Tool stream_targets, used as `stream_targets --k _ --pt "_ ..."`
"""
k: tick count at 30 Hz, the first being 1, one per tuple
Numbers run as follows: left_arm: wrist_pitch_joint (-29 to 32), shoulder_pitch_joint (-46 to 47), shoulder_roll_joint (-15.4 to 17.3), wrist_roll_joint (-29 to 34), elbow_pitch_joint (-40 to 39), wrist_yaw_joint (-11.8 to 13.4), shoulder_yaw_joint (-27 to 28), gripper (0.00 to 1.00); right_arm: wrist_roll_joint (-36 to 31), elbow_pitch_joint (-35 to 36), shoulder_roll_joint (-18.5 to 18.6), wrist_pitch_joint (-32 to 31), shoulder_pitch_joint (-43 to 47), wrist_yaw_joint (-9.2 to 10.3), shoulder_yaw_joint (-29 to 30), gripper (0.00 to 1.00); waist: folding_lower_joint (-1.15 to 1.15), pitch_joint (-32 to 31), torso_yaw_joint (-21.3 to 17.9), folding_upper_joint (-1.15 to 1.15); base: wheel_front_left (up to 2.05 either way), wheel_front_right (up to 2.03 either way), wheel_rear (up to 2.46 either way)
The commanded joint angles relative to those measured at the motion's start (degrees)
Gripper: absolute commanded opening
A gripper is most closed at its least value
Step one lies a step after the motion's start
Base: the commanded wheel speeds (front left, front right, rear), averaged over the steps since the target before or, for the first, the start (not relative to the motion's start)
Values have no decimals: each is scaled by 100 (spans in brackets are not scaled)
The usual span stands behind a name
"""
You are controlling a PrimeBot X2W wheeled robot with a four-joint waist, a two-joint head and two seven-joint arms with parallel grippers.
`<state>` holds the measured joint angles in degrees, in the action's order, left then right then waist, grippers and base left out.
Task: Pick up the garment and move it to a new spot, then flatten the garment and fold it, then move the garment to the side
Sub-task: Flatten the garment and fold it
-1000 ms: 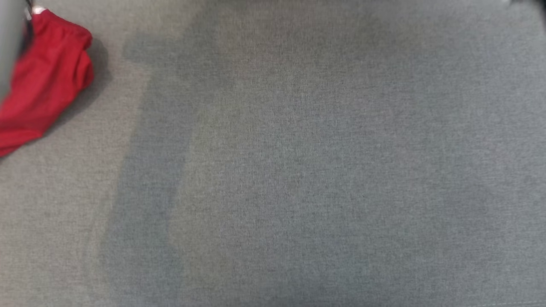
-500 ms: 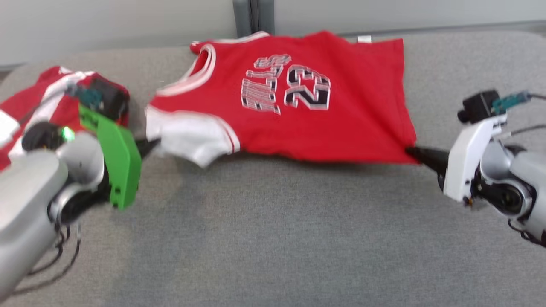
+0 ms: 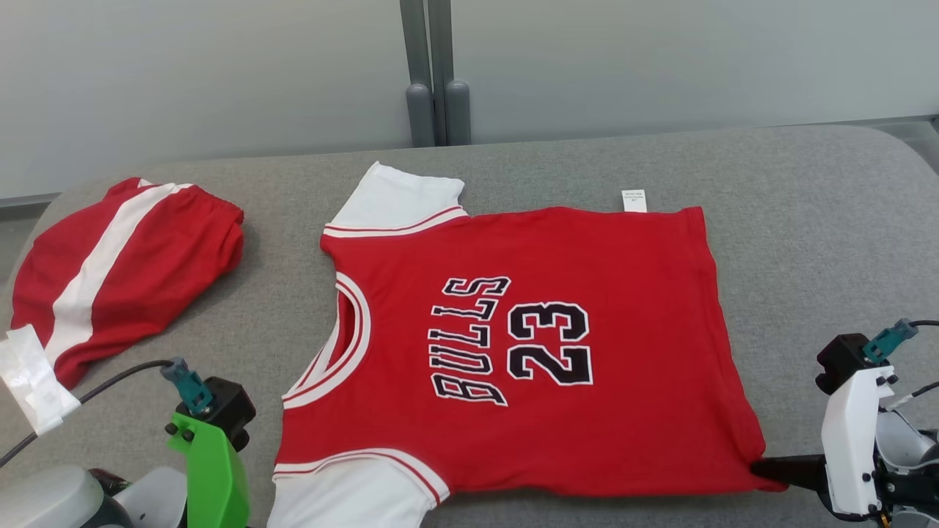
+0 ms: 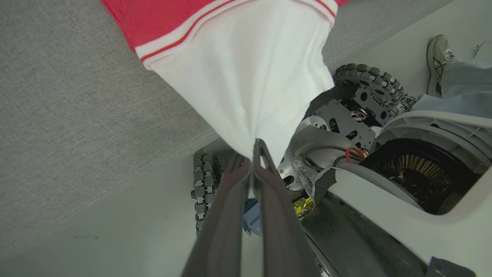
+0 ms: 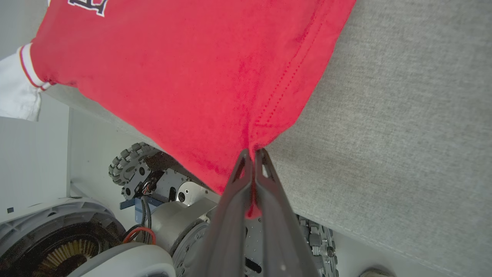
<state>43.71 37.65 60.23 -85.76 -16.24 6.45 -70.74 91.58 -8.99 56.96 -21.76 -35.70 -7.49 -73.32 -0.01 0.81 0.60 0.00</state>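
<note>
Jersey [image 3: 645,308] flattened — left gripper [image 4: 255,146], right gripper [image 5: 252,154] pinch corners

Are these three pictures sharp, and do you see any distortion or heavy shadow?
Head view: sharp, evenly lit; the jersey print reads clearly, the shorts cast a soft shadow. Left wrist view: the left pincer looms large and slightly soft near the lens, a wide-angle effect. Right wrist view: same stretching at the right pincer; hem stitching sharp.
</note>
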Motion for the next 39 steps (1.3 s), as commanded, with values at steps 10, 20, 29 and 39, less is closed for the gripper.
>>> stream_targets --k 10,20,29,39 --pt "397 422 -219 -284 40 154 224 0 616 155 50 -532 -242 0 157 0 1 433 -214 0 0 0 0" --pt "1071 1640 -1142 -593 1635 88 687 0 1687 -532 -416 -1049 -1067 0 465 0 1 1027 -471 0 0 0 0" --pt "980 2204 -1754 -347 3148 -90 799 0 2102 -1376 -827 -1355 -1432 0 331 0 1 1302 -618 0 0 0 0" --pt "867 2324 -2095 -183 4154 -325 761 0 2179 -1712 -1175 -1194 -1634 0 383 0 1 1351 -727 0 0 0 0"
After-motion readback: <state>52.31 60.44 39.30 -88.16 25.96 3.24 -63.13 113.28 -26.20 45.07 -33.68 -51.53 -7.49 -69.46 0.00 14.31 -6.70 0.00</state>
